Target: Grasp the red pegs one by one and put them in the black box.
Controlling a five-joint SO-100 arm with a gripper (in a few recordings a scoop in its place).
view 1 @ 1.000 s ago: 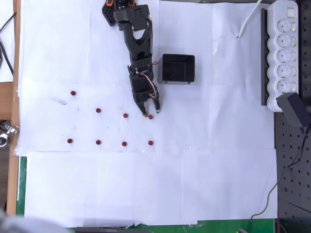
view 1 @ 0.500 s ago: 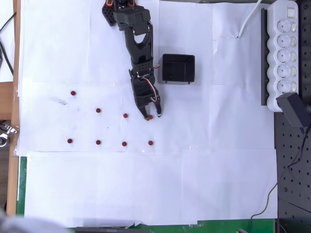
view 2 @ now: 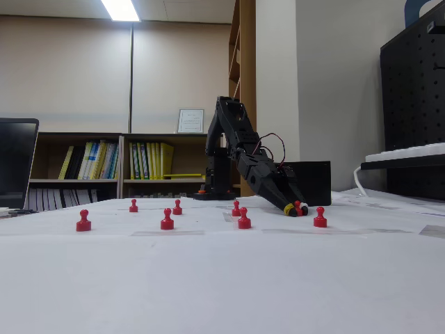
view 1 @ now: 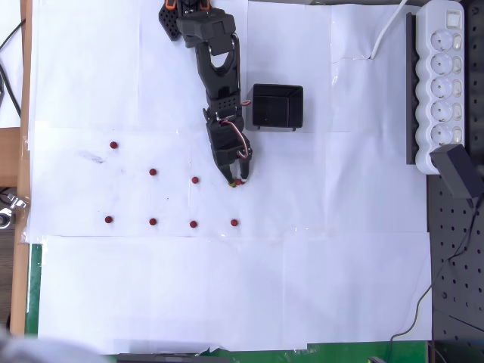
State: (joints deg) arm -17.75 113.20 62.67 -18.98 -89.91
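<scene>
So the black arm reaches down from the top of the overhead view and its gripper [view 1: 237, 181] is low at the white paper, fingers pinched in around one of the red pegs [view 1: 237, 182], which you can just make out as a red speck between the tips. The fixed view backs that up: the gripper [view 2: 295, 209] is angled nose-down onto the table [view 2: 222, 278] with a bit of red peg [view 2: 298, 207] poking out between the yellow-tipped fingers, so I'd call it clamped on that peg. Can't tell if the peg is lifted off the paper or still touching it. The other seven pegs sit loose on the paper: from overhead there's a bottom row of four at [view 1: 109, 220], [view 1: 153, 222], [view 1: 193, 224] and [view 1: 234, 223], plus a slanted upper line of three at [view 1: 113, 145], [view 1: 153, 172] and [view 1: 195, 180], that last one just to the left of the gripper. The black box [view 1: 277, 107] is up and to the right of the gripper in the overhead view, right beside the arm's forearm, and looks empty inside. A white power strip [view 1: 442, 83] runs along the right edge, well apart from everything
</scene>
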